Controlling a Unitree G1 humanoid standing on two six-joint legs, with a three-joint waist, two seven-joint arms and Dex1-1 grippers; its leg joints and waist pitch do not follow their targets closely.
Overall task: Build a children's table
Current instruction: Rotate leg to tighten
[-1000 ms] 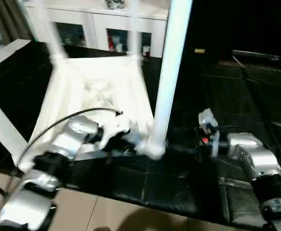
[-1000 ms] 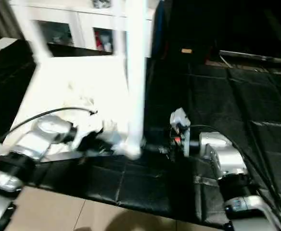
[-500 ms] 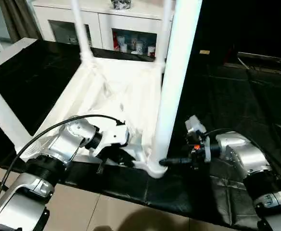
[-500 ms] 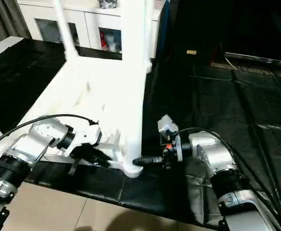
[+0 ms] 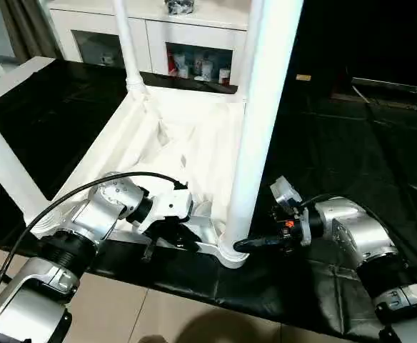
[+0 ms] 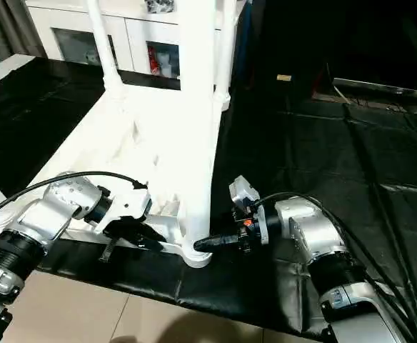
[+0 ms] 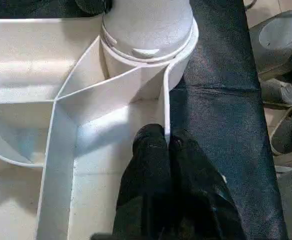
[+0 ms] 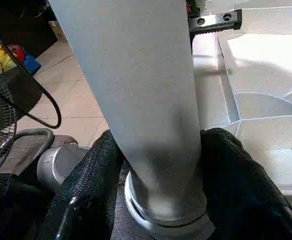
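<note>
The table top lies underside up on the black worktop, its near corner at the worktop's front edge, and the work is at that corner. The left gripper has its two fingers pressed together on the thin upright rim wall of the top, just beside the corner socket. The right gripper has its fingers spread either side of the near leg low down, their padded faces lying against it just above the socket collar.

That leg stands upright in the near socket. Two more legs rise from the far corners: the far left leg and the far right one, with a white cabinet behind them. Another leg shows at the worktop's left edge; whether it sits in its socket I cannot tell.

Judged from this, the step in hand is seating the near leg: the left arm steadies the top while the right holds the leg. The next move likely calls for pressing or twisting the leg fully home while keeping it plumb and the rim pinned, so the top does not slide off the front edge.
</note>
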